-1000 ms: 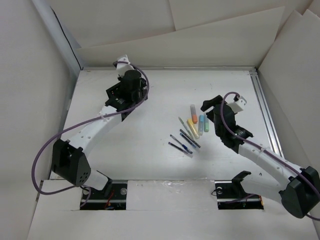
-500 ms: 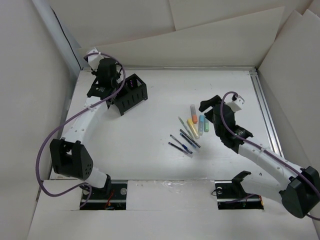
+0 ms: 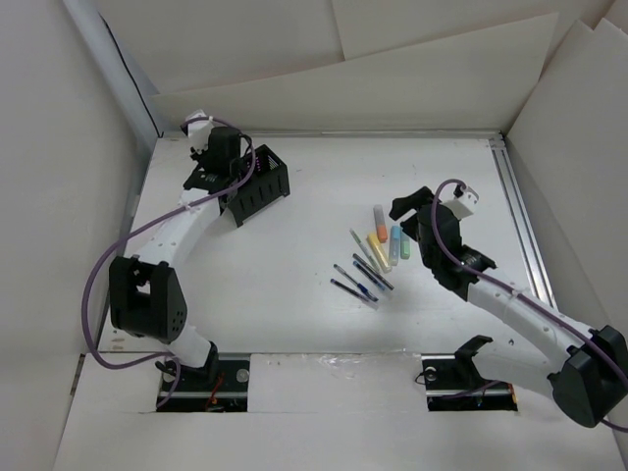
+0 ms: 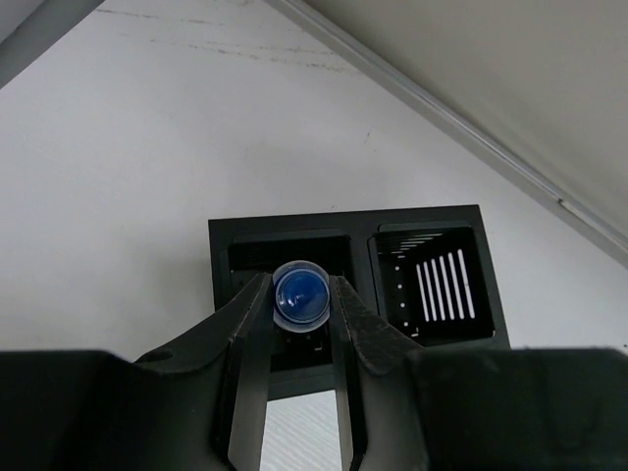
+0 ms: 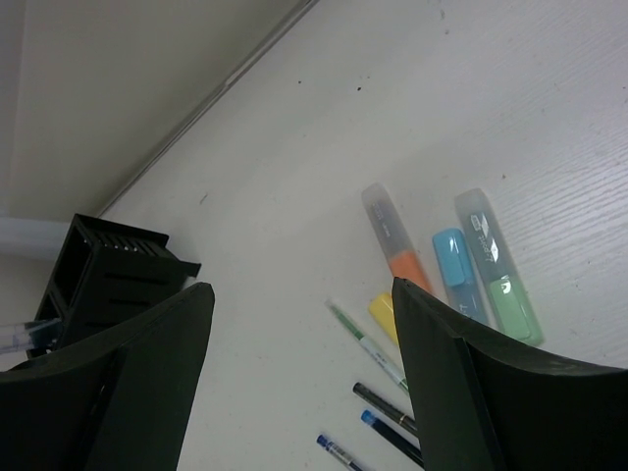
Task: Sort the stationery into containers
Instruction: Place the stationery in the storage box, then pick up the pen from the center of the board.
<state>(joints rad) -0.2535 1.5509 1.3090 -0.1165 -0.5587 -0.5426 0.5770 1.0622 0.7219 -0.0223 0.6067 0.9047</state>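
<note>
Left end effector [image 4: 299, 289] clasps the bottle [image 4: 300, 295] above the organizer [image 4: 361, 265], plain only in its wrist view; right end effector [image 5: 299, 292] released

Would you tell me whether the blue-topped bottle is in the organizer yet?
Not yet in: the left gripper clamps the bottle over one compartment of the organizer.

A white desk [image 3: 294, 285] sits boxed in by pale board panels [image 3: 392, 88] on three sides — plain, evenly lit — with a metal rail [image 3: 520, 216] running along its right edge.
</note>
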